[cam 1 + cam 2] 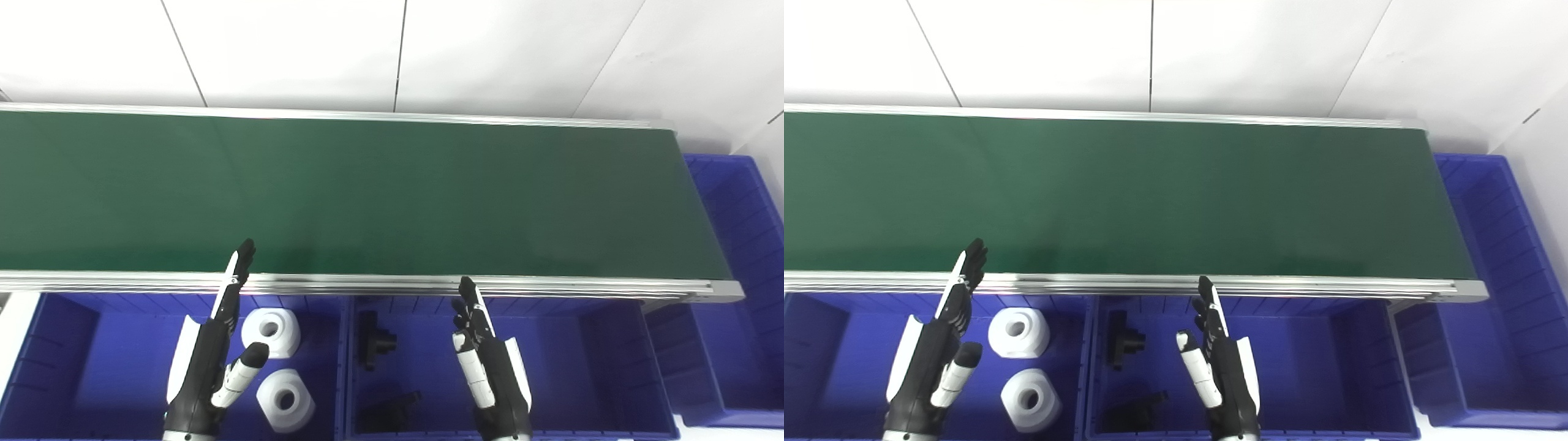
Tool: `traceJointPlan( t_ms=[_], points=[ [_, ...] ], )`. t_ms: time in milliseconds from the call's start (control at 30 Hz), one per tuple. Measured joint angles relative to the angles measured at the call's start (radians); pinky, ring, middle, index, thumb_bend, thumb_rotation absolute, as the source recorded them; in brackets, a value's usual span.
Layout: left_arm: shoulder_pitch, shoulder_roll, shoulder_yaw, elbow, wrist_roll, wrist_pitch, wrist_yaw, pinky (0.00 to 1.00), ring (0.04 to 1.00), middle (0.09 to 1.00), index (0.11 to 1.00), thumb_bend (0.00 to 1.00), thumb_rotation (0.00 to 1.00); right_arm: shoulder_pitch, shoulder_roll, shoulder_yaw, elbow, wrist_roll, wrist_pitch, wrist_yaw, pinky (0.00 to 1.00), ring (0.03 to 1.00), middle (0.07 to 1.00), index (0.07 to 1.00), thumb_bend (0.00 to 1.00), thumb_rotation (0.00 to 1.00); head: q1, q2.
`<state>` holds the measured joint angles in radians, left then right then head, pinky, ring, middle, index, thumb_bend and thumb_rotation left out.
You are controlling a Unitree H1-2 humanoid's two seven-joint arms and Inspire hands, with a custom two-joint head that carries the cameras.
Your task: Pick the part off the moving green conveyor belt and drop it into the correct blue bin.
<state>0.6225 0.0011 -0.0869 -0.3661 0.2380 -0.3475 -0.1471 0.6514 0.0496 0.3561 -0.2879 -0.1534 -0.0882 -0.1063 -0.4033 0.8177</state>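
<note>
The green conveyor belt [367, 196] runs across the view and carries no part that I can see. My left hand [214, 355] is open and empty, held over the left blue bin [73, 355], fingertips reaching the belt's near rail. My right hand [487, 367] is open and empty over the middle blue bin [582, 367]. The left bin holds two white round parts [271, 332] [285, 401]. The middle bin holds two black parts [373, 340] [389, 411].
A third blue bin [741, 257] stands past the belt's right end. An aluminium rail [367, 285] edges the belt's near side. A white tiled wall [398, 49] rises behind the belt.
</note>
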Motion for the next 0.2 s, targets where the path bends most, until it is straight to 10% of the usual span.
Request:
traceJointPlan(
  t_ms=[200],
  points=[
    [-0.005, 0.043, -0.012, 0.027, 0.029, -0.052, 0.007, 1.00, 1.000, 1.000, 1.000, 0.72, 1.00, 0.000, 0.000, 0.002, 0.018, -0.020, -0.031, -0.027, 0.95, 0.969, 1.000, 1.000, 0.74, 0.92, -0.057, -0.015]
  ],
)
